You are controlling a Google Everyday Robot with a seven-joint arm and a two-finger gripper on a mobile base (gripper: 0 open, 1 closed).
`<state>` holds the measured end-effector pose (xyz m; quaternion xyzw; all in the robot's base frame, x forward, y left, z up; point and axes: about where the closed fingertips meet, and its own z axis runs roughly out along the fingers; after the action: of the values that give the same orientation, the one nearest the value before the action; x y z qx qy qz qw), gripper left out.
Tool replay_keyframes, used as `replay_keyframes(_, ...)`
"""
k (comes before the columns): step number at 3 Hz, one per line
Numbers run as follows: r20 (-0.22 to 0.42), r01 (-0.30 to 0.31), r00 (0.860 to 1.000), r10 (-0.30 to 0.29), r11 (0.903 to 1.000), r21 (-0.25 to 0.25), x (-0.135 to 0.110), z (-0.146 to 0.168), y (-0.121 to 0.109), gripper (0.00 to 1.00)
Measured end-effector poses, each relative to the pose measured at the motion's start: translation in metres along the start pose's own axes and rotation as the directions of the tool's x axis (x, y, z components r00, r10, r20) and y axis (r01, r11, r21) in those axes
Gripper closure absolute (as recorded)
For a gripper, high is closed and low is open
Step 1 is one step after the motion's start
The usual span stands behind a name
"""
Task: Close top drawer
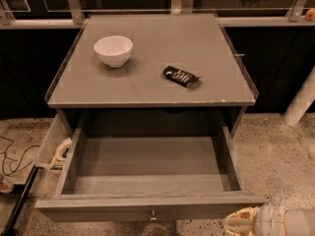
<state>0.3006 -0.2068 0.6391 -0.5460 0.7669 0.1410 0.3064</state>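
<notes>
The top drawer [147, 203] of the gray cabinet is pulled far out toward me and is empty inside. Its small round metal knob [153, 215] shows at the centre of the front, near the bottom edge of the view. My gripper [239, 223] is at the bottom right, just below and in front of the drawer front's right corner. Its pale fingers point left toward the drawer front. The two lower drawers are hidden.
A white bowl [113, 50] and a dark snack packet [181, 75] lie on the cabinet top [147, 87]. A side tray with a tape roll [62, 149] hangs on the cabinet's left. Cables [12, 156] lie on the floor at left. A white pole [300, 104] stands at right.
</notes>
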Motion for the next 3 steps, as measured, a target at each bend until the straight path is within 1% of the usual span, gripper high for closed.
replay_keyframes(1,0.0,0.0,1.0,0.0,1.0,0.0,0.0,0.0,0.0,1.0)
replay_keyframes(2,0.0,0.0,1.0,0.0,1.0,0.0,0.0,0.0,0.0,0.82)
replay_keyframes(3,0.0,0.0,1.0,0.0,1.0,0.0,0.0,0.0,0.0,0.59)
